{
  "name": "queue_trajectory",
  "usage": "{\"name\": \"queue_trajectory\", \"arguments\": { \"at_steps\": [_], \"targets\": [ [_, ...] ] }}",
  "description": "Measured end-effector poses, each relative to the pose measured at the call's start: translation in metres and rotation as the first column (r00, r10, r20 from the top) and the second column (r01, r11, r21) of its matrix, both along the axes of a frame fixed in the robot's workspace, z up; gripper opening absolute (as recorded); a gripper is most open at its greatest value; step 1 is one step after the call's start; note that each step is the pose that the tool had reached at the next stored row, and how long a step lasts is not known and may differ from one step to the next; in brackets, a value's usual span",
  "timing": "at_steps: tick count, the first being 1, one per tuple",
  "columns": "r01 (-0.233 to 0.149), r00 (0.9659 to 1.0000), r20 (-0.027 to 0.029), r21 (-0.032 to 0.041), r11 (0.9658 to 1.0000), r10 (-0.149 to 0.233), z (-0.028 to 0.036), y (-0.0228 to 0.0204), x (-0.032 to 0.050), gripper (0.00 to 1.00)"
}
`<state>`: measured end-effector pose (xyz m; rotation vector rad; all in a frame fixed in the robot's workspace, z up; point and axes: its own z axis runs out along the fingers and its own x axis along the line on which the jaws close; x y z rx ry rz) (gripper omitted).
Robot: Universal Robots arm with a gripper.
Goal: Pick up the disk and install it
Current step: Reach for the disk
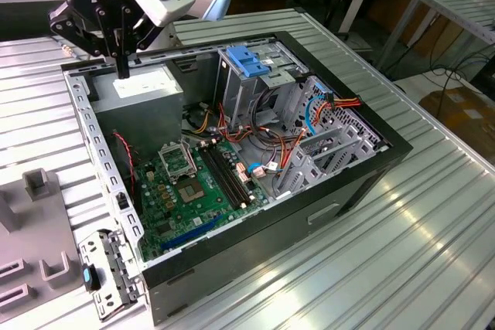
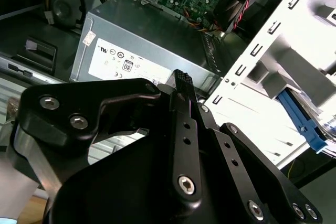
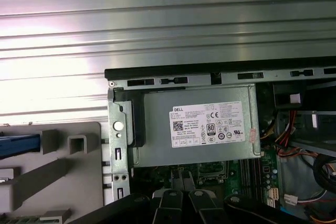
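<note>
My gripper (image 1: 122, 67) hangs over the far corner of the open computer case (image 1: 363, 183), at the exterior view's left. It is just above the grey power supply (image 1: 143, 86). Its two black fingers are pressed together, shut, with nothing held; their tips also appear in both wrist views, my gripper (image 3: 182, 174) and my gripper (image 2: 182, 77). Of the disk I see just a bright blue plastic strip, its carrier rail (image 3: 18, 145), lying on the grey fixture (image 3: 58, 177) outside the case. The same blue rail (image 2: 304, 121) appears beyond the case's perforated edge. The rest of the disk is out of frame.
Inside the case lie the green motherboard (image 1: 193, 183), red and orange cables (image 1: 325, 106) and a tall grey drive cage (image 1: 247, 98) topped by a fixed blue bracket (image 1: 247, 59). The case sits on a ribbed metal table (image 1: 402, 253). The case's metal side rail (image 1: 100, 160) separates it from the fixture (image 1: 31, 222).
</note>
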<state>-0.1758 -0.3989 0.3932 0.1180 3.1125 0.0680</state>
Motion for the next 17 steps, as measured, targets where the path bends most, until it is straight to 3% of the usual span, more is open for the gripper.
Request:
{"name": "queue_trajectory", "arguments": {
  "at_steps": [17],
  "targets": [
    [0.000,1.0000,0.0000,0.0000,1.0000,0.000,0.0000,0.0000,-0.0057,0.11]
  ]
}}
